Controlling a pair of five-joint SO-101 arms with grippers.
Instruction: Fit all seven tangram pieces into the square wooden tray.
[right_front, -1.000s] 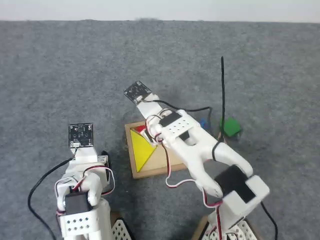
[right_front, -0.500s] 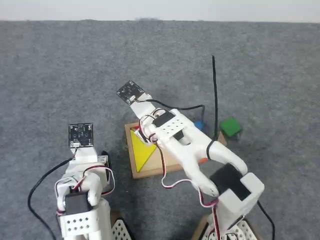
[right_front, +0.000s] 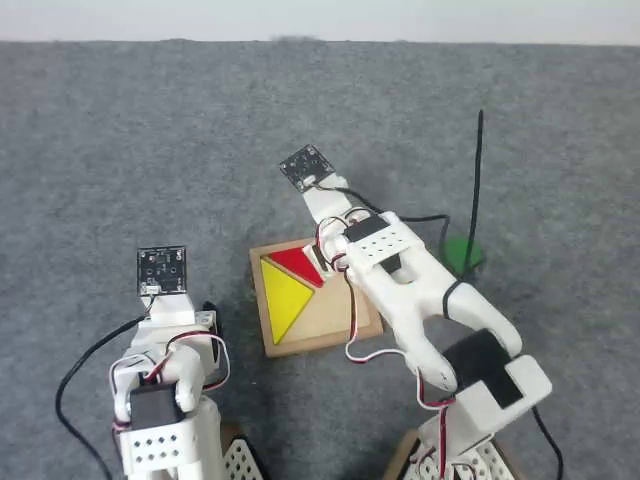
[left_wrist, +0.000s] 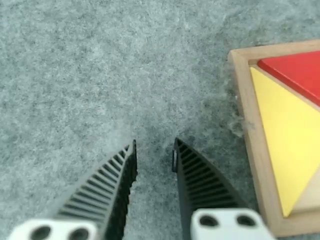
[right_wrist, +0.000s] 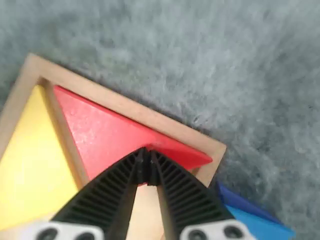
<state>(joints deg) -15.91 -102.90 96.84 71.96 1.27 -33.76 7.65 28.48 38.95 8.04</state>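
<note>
The square wooden tray (right_front: 300, 347) lies on the grey carpet between the arms. A yellow triangle (right_front: 283, 295) and a red triangle (right_front: 298, 264) sit flat inside it, edge to edge. My right gripper (right_wrist: 145, 156) is shut, its tips together over the red triangle (right_wrist: 100, 135) near the tray rim (right_wrist: 125, 109). A blue piece (right_wrist: 250, 222) lies just outside that tray corner. My left gripper (left_wrist: 154, 155) is open and empty, low over bare carpet beside the tray (left_wrist: 245, 110). A green piece (right_front: 462, 256) rests on the carpet beyond the right arm.
Grey carpet spreads wide on the far side and to the left. The right arm (right_front: 400, 290) reaches across the tray's far right corner and hides it. A thin black cable (right_front: 478, 170) rises near the green piece.
The right arm swung left and then back to the right, uncovering the red triangle in the tray's far corner. The blue piece is now hidden under that arm. The left arm stayed still.
</note>
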